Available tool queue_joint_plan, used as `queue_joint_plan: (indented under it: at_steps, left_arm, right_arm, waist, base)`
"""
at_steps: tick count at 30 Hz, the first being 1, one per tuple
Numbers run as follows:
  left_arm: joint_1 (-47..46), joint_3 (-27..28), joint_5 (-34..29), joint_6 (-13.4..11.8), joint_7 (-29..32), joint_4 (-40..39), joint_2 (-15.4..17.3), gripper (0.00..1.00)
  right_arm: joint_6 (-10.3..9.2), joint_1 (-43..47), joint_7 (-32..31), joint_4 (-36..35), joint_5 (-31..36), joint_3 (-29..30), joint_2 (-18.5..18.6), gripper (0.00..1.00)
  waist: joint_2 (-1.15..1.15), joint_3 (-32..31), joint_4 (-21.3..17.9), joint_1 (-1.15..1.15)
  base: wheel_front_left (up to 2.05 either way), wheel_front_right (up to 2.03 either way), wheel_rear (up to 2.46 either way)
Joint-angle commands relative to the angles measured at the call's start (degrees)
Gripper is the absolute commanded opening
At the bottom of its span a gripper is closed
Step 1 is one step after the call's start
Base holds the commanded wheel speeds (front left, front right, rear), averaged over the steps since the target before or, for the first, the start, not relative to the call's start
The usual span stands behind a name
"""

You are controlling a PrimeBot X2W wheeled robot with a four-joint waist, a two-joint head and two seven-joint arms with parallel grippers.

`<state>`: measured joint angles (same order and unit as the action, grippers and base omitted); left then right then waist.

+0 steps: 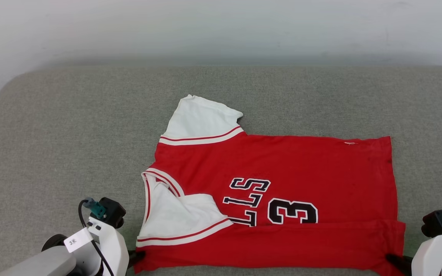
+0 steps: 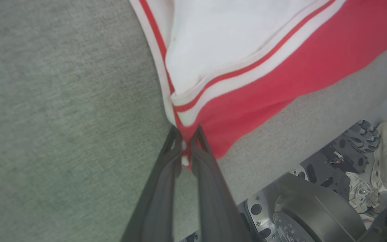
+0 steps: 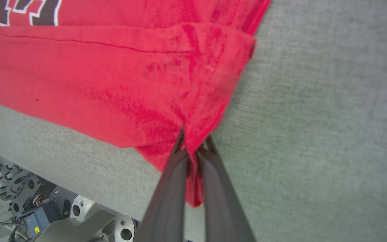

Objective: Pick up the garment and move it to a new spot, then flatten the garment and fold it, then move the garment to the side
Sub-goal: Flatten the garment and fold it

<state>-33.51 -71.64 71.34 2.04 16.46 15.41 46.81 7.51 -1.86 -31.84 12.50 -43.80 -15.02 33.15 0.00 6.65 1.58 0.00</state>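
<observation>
The garment point(image 1: 282, 165) is laid lower centre on the grey desk point(image 1: 71, 126), mid-fold. Its bottom corners are clamped by the left tool point(image 2: 186, 136) and right tool point(image 3: 195, 143); letting go of both is likely called for.

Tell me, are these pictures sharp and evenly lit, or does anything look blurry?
Head view: soft, even light, the garment crisp, hardly any shadow. Left wrist view: the left gripper, close to the lens, looks soft. Right wrist view: the garment's weave sharp, the right gripper blurred toward the bottom edge.

Wht arm point(image 1: 111, 245), blk cable point(image 1: 79, 210), dark claw point(image 2: 186, 131)
</observation>
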Motion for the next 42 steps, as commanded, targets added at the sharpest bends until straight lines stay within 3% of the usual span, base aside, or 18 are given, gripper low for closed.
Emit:
queue_joint_plan:
  at_steps: [1, 4, 5, 6, 12, 17, 26, 30, 37, 42]
  left_arm:
    - [0.45, 0.0, 0.14, 0.18, -0.09, 0.46, -0.13, 0.0]
    - [0.64, 0.3, 0.41, 0.55, -0.83, 2.27, -0.88, 0.0]
    - [0.79, 0.38, 0.49, 0.54, -1.03, 2.74, -0.92, 0.44]
    - [0.89, 0.39, 0.57, 0.57, -1.06, 3.05, -0.87, 1.0]
    - [-1.19, 2.07, -0.48, -0.04, -3.59, 1.6, 1.11, 1.0]
    - [-5.42, 4.82, -3.21, -1.29, -6.94, 0.24, 2.6, 1.0]
    - [-15.31, 10.01, -7.48, -3.35, -13.38, 3.39, -0.67, 1.0]
    - [-20.59, 10.99, -9.59, -2.84, -14.33, 6.32, -2.94, 1.0]
    - [-30.46, 12.23, -8.83, 0.76, -9.11, 12.54, -6.52, 1.0]
    - [-37.67, 11.2, -7.73, 2.92, 0.07, 17.82, -8.48, 1.0]
  right_arm:
    - [-0.06, -0.66, 0.36, 0.49, 0.33, -0.04, 0.0, 0.0]
    - [-0.06, -0.88, 2.24, 2.28, 0.57, -0.65, -0.93, 0.01]
    - [-0.06, -1.03, 3.35, 2.53, 0.98, -0.62, -0.9, 0.38]
    - [-0.06, -1.3, 4.89, 2.72, 2.23, -0.44, -0.41, 1.0]
    - [-0.05, -1.81, 15.36, 0.47, 6.15, 2.51, -1.09, 1.0]
    - [-0.05, -2.43, 25.57, -2.33, 12.46, 9.26, -4.76, 1.0]
    - [-0.04, -2.84, 34.89, -11.28, 22.46, 16.91, -14.46, 1.0]
    - [-0.05, -1.96, 36.81, -15.66, 25.31, 17.68, -18.06, 1.0]
    - [-0.05, -1.76, 36.72, -21.65, 28.82, 16.39, -21.12, 1.0]
    - [-0.05, -3.32, 36.44, -24.55, 29.86, 15.34, -22.08, 1.0]
  waist:
    - [0.0, 0.05, 0.07, 0.0]
    - [0.0, -0.42, 0.14, 0.0]
    - [0.0, -0.73, 0.13, 0.0]
    - [0.0, -1.03, 0.15, 0.0]
    - [0.0, -3.61, 0.11, 0.0]
    - [0.0, -4.57, -0.04, 0.0]
    - [0.0, -3.32, -1.89, 0.0]
    - [0.0, -0.85, -3.36, 0.0]
    - [0.0, 5.99, -6.4, 0.0]
    - [0.0, 11.26, -8.56, 0.0]
  base:
    - [0.0, 0.0, 0.0]
    - [0.0, 0.0, 0.0]
    - [0.0, 0.0, 0.0]
    - [0.0, 0.0, 0.0]
    - [0.0, 0.0, 0.0]
    - [0.0, 0.0, 0.0]
    - [0.0, 0.0, 0.0]
    - [0.0, 0.0, 0.0]
    - [0.0, 0.0, 0.0]
    - [0.0, 0.0, 0.0]
